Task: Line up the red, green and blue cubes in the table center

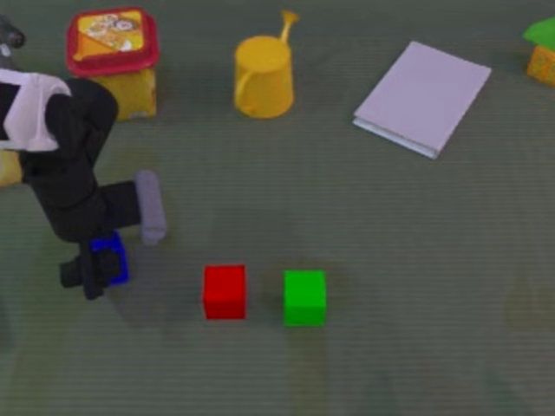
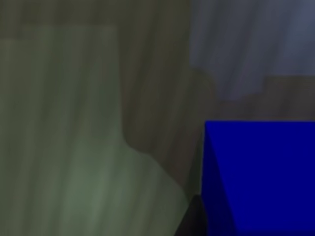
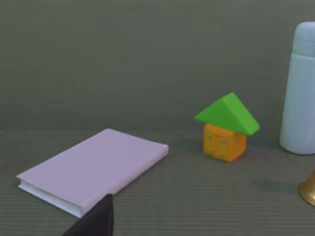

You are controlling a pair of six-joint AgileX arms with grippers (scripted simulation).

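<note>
Top view: the desk [image 1: 399, 260] is olive-grey, and my left arm reaches in from the left side. The lilac book [image 1: 423, 97] lies far right at the back, the yellow cup [image 1: 263, 76] at back centre, the red-lidded tub [image 1: 113, 43] at back left. Red cube [image 1: 225, 291] and green cube [image 1: 304, 297] sit side by side near the centre, apart, already forming a row. Blue cube [image 1: 111, 258] is left of red, with my left tool [image 1: 97, 269] around it; whether the tool is pinching it I cannot tell. Likely it goes next to red. The right arm is parked out of top view.
</note>
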